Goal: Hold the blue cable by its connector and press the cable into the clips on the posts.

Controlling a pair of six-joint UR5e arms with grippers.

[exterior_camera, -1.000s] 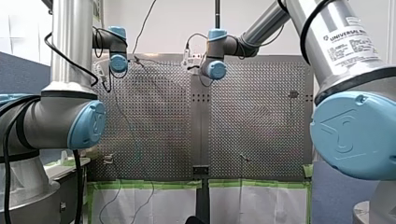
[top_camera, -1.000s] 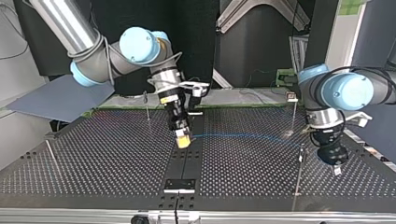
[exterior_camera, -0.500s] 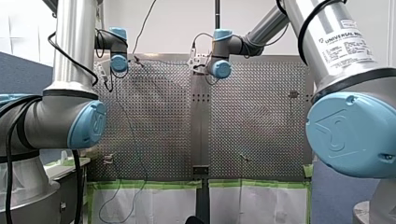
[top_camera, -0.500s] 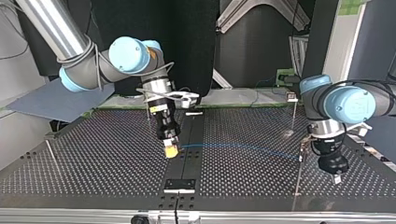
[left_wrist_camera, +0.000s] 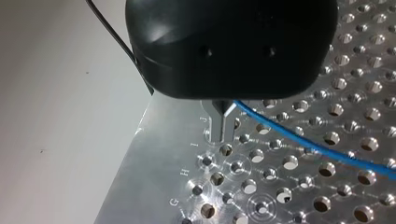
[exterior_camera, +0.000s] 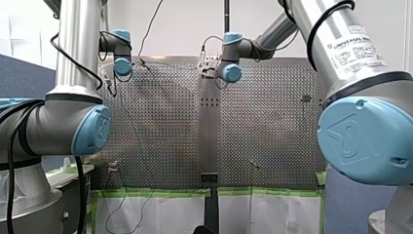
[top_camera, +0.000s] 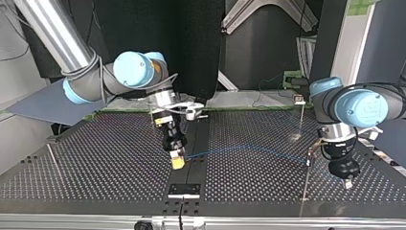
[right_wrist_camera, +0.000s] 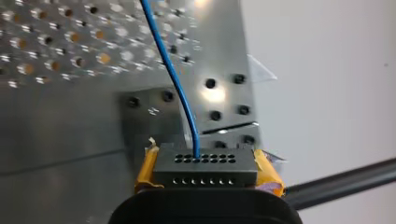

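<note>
Since a second ago my right gripper [top_camera: 178, 162] has drawn farther from the post [top_camera: 306, 184], its yellow pads clamped on the black connector [right_wrist_camera: 205, 165]. The blue cable [top_camera: 239, 149] arcs to the post. Just beyond, my left gripper [left_wrist_camera: 222, 137], fingers pressed together, pinches it. Best to keep tension and lower it squarely onto the post.

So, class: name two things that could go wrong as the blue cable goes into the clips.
The connector sits only between the yellow pads of the right gripper; a tug from the blue cable might twist it loose. The cable bows loosely over the table toward a thin post, so pressing might miss it or bend it.
</note>
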